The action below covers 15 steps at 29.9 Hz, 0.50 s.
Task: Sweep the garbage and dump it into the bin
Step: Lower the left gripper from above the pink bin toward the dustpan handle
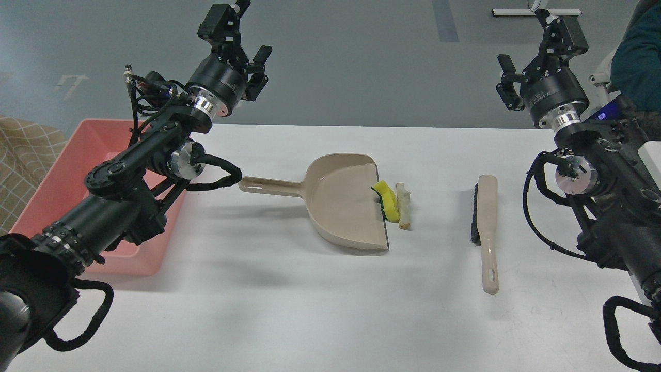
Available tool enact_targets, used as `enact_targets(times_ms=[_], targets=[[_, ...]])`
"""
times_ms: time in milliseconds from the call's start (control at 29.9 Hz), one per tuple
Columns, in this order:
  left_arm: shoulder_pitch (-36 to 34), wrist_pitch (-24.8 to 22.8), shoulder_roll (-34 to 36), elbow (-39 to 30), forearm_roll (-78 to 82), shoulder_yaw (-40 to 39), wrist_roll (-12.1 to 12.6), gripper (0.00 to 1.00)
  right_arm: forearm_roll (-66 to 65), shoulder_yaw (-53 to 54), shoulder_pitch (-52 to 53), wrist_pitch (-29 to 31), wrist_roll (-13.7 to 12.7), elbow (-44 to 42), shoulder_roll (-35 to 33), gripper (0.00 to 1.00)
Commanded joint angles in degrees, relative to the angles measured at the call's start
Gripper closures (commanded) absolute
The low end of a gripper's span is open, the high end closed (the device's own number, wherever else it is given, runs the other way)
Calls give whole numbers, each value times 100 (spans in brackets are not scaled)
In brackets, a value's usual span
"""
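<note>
Both jaws apart, holding nothing

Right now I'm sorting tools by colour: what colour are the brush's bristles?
Black, on a beige brush, seen best in the head view.

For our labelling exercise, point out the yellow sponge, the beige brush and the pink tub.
Notched yellow sponge [388, 200], head view, yellow face.
Beige long-handled brush [487, 227], head view, mid-handle.
Shallow pink plastic tub [82, 142], head view, inner left wall.

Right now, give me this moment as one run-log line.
left gripper: raised, empty | right gripper: raised, empty | sponge, bread slice: at dustpan lip | brush: untouched | pink bin: left
</note>
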Motion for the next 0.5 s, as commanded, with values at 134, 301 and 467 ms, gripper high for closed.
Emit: enact_targets(times_ms=[134,301,467], targets=[[10,-19,671,-858,9,420,-1,2,-16,-2,21,2,10,-25,86,0],[19,-27,1251,-1596,9,746,-1,2,-16,-45,30,2,10,-16,77,0],[89,-1,1823,-2318,18,922,8,2,-16,-212,48,2,19,-7,77,0]])
